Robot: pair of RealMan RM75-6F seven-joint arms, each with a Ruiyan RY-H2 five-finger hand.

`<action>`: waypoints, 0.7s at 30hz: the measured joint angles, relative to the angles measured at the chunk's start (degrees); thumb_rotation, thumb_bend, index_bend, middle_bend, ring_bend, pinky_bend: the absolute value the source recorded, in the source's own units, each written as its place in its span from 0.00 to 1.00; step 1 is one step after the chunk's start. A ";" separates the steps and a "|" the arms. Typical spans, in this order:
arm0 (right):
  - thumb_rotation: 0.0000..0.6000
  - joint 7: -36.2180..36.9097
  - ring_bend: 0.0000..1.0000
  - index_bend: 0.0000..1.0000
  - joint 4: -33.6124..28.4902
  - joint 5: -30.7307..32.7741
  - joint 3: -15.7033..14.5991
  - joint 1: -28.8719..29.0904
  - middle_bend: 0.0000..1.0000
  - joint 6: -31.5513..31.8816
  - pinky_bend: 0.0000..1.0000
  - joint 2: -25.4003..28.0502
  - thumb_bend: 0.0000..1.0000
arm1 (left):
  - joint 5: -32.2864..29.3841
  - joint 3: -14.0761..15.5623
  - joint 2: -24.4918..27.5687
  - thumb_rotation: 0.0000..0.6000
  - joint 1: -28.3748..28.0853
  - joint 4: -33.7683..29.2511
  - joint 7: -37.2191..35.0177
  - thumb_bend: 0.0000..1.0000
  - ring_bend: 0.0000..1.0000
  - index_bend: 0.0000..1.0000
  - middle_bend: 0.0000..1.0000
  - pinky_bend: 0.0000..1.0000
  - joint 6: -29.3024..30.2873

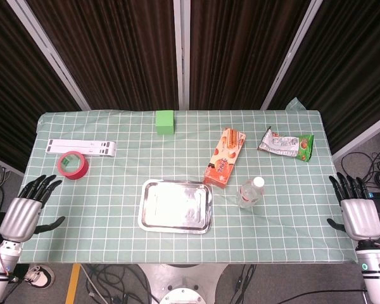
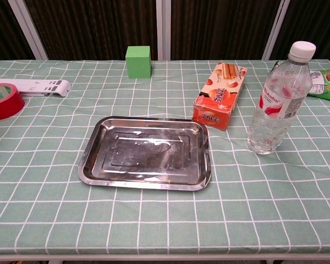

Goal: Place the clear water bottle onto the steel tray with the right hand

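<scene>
Bench under green checked cloth; steel tray lies bare near the front edge, water bottle upright just to its right, apart from it, beside an orange box. Left hand and right hand rest at opposite bench ends, fingers spread, holding nothing.

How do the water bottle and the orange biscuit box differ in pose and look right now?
The water bottle stands upright; the biscuit box lies flat on its broad face. The bottle is clear with a white cap and red label; the box is opaque orange cardboard. The box lies nearer the steel tray than the bottle. Both rest on the checked tablecloth, right of the tray, untouched.
</scene>
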 measured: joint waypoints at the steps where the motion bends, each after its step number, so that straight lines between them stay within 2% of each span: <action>1: 1.00 -0.04 0.00 0.00 0.04 0.02 0.08 -0.03 0.03 -0.08 0.00 0.00 0.00 | -0.01 0.01 -0.12 0.83 -0.03 0.08 -0.07 0.22 0.10 0.18 0.19 0.17 -0.06; 7: 1.00 0.61 0.00 0.00 -0.48 -0.20 0.44 0.07 0.03 -1.06 0.00 0.42 0.00 | 0.58 0.19 -0.81 0.82 -0.05 -0.08 0.07 0.22 0.10 0.18 0.19 0.17 0.32; 13: 1.00 5.54 0.00 0.00 -1.68 -0.56 1.08 0.23 0.06 -1.78 0.00 0.51 0.00 | 0.88 -0.26 -0.40 0.83 -0.41 -1.14 0.81 0.22 0.10 0.18 0.19 0.17 0.67; 16: 1.00 11.28 0.00 0.00 -1.76 -0.31 1.41 0.47 0.06 -3.24 0.00 0.35 0.00 | 0.69 -0.26 -0.25 0.83 -0.46 -1.08 0.67 0.22 0.10 0.18 0.19 0.17 0.50; 21: 1.00 27.87 0.00 0.00 -0.51 -1.04 1.88 1.15 0.06 -5.78 0.00 -0.48 0.00 | 0.52 -0.28 -0.72 0.83 -0.21 -0.14 -0.02 0.22 0.10 0.18 0.19 0.17 0.98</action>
